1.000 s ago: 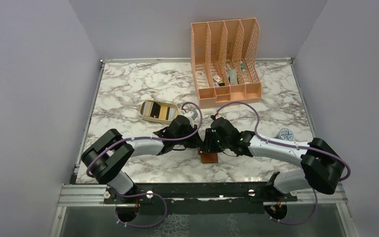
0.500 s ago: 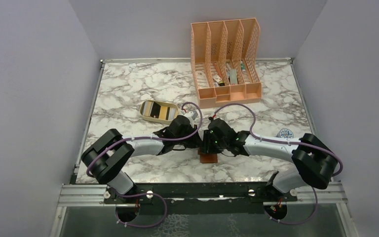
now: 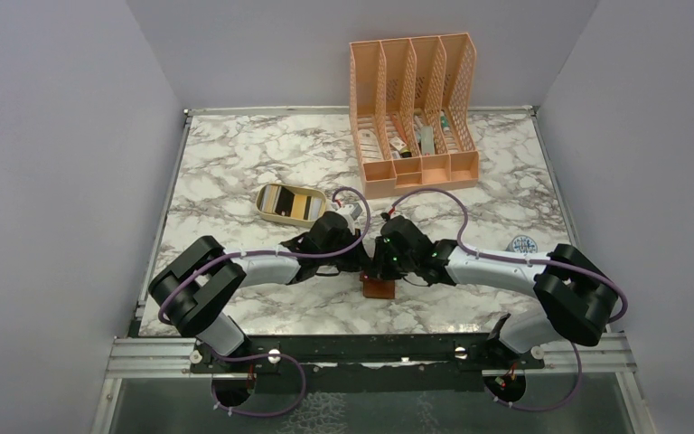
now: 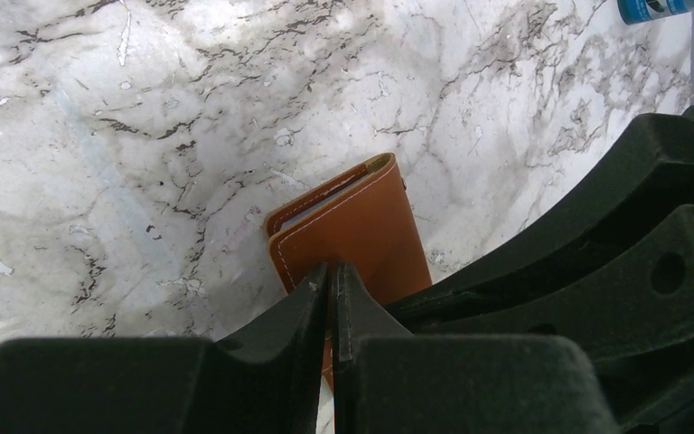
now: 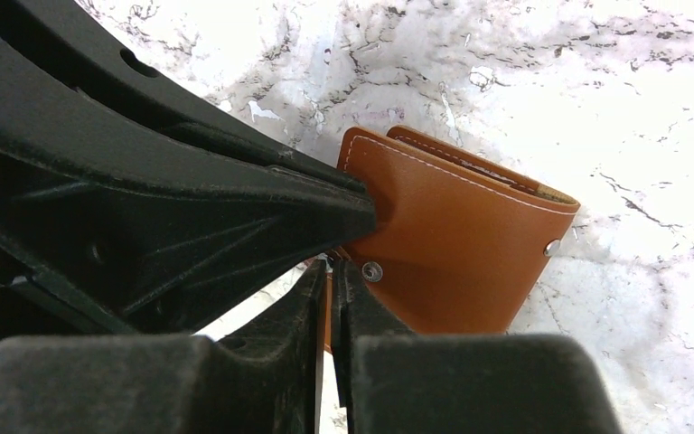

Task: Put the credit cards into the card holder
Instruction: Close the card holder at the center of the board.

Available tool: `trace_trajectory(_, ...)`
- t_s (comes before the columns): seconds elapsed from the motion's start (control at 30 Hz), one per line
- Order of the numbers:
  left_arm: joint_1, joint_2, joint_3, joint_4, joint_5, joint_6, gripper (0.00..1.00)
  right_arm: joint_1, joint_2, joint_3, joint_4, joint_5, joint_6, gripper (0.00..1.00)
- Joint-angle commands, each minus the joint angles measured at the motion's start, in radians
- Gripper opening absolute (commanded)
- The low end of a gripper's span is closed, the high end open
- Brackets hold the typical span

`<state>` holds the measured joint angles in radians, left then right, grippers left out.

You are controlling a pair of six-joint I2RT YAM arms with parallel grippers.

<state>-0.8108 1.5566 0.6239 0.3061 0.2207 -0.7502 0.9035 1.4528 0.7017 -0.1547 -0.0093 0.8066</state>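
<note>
The wallet (image 3: 379, 288) lay folded at lower centre of the overhead view, on the marble table (image 3: 235, 163); the left gripper (image 4: 330, 291) was clenched on its near edge; the right gripper (image 5: 330, 282) was clenched on the snap tab (image 5: 368, 268); opening it well would mean one holding firm while the other peeled gently; the cards (image 3: 291, 202) sat in the tray (image 3: 260, 206), up and left of it.

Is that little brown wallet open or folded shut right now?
Folded shut. Both wrist views show the card holder with its leather halves lying together, only a thin pale sliver between them.
</note>
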Motion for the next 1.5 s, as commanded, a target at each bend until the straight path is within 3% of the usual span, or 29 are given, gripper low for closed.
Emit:
trace_trajectory(0.0, 0.005, -0.008, -0.019, 0.010, -0.006, -0.002, 0.09, 0.006, -0.021, -0.011, 0.041, -0.008, -0.009, 0.04)
trace_trajectory(0.47, 0.004, -0.023, -0.028, -0.004, -0.026, -0.013, 0.09, 0.006, -0.094, -0.028, 0.009, 0.007, 0.004, 0.01)
trace_trajectory(0.6, 0.005, -0.018, -0.023, -0.014, -0.038, -0.014, 0.10, 0.006, -0.073, -0.030, 0.041, -0.015, -0.019, 0.19)
trace_trajectory(0.83, 0.004, -0.030, -0.017, -0.031, -0.056, -0.020, 0.10, 0.006, -0.025, -0.010, 0.054, -0.003, -0.045, 0.33)
trace_trajectory(1.27, 0.005, -0.029, -0.022, -0.030, -0.057, -0.025, 0.10, 0.006, 0.035, 0.001, 0.079, -0.018, -0.062, 0.29)
trace_trajectory(1.47, 0.005, -0.027, -0.021, -0.030, -0.058, -0.023, 0.10, 0.006, 0.029, 0.000, 0.076, -0.016, -0.065, 0.18)
